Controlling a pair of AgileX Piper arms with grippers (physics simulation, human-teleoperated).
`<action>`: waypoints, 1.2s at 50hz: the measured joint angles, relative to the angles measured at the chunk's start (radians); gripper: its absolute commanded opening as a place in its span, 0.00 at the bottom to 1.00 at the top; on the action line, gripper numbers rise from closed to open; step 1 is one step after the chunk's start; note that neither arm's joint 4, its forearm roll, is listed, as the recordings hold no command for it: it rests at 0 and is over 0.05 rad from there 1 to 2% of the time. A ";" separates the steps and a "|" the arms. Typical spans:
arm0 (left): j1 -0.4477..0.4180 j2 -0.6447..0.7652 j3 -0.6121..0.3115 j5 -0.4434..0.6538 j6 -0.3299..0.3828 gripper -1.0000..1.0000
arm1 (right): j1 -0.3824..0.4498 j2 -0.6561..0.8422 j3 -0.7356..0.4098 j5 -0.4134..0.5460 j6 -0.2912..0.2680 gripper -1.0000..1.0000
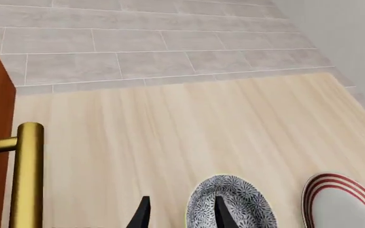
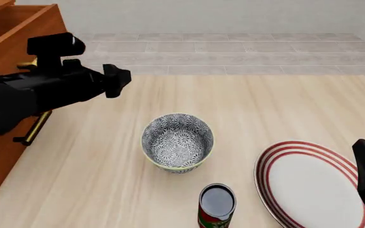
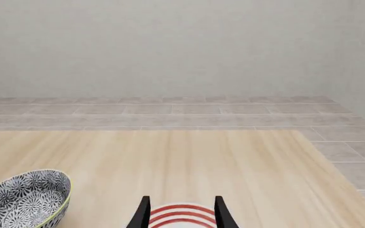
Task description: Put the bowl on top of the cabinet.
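at the table's middle: the floral bowl (image 2: 177,141) sits upright on the pale wood table (image 2: 284,109), untouched by either arm, well apart from the cabinet top it is meant for.
bowl's neighbours: a dark-topped can (image 2: 216,205) stands just beside the bowl on the camera's side; a red-ringed plate (image 2: 309,187) lies near the bowl on its right.
cabinet: the reddish-brown cabinet (image 2: 11,57) stands to the bowl's left at the table's edge, a brass bar handle (image 1: 27,175) jutting toward the bowl's side.
left gripper: the left gripper (image 2: 116,80) hangs above the table between bowl and cabinet, up and left of the bowl; in the left wrist view its two fingers (image 1: 220,213) stand apart with nothing between them, one crossing over the bowl's pattern.
right gripper: the right gripper (image 3: 181,213) hovers over the plate, right of the bowl, fingers spread and empty.
task progress: judged not yet begun in earnest; no grasp made, bowl not lifted.
risk, the grasp: a rim pinch on a deep, smooth bowl could slip or tip it if the finger lands shallow or off-centre.
risk, the can: a descent on the bowl's near side could knock the can over, since it stands so close.
risk, the carry: swinging left at low height could strike the cabinet's handle or front; the bowl probably needs lifting clear above the top first.
risk, the placing: set too near the cabinet's edge, the bowl could slide off.
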 measured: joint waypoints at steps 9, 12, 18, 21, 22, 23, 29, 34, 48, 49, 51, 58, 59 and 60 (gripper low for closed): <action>-0.020 0.037 0.016 -0.013 0.005 1.00 | 0.000 -0.001 0.000 0.001 0.000 1.00; -0.025 0.049 0.020 -0.017 0.006 1.00 | 0.000 -0.001 0.000 0.002 0.000 1.00; -0.034 0.074 0.029 -0.029 0.009 1.00 | 0.000 -0.002 0.000 0.003 0.000 1.00; -0.039 0.089 0.035 -0.040 0.010 1.00 | 0.000 -0.002 -0.001 0.003 0.000 1.00; -0.040 0.095 0.038 -0.045 0.010 1.00 | 0.000 -0.002 -0.001 0.003 0.000 1.00; -0.042 0.100 0.040 -0.049 0.010 1.00 | 0.000 -0.002 -0.001 0.003 0.000 1.00; -0.049 0.130 0.053 -0.074 0.012 1.00 | 0.000 -0.003 -0.001 0.003 0.000 1.00; -0.053 0.158 0.067 -0.099 0.017 1.00 | 0.000 -0.003 -0.001 0.003 0.000 1.00; -0.060 0.231 0.095 -0.160 0.030 1.00 | 0.000 -0.003 -0.001 0.003 0.000 1.00; -0.060 0.235 0.096 -0.163 0.031 1.00 | 0.000 -0.003 -0.001 0.003 0.000 1.00; -0.061 0.244 0.098 -0.169 0.032 1.00 | 0.000 -0.003 -0.001 0.003 0.000 1.00; -0.061 0.275 0.101 -0.189 0.036 1.00 | 0.000 -0.003 -0.001 0.003 0.000 1.00; -0.061 0.279 0.101 -0.191 0.036 1.00 | 0.000 -0.003 -0.001 0.003 0.000 1.00; -0.061 0.283 0.101 -0.194 0.037 1.00 | 0.000 -0.003 -0.001 0.003 0.000 1.00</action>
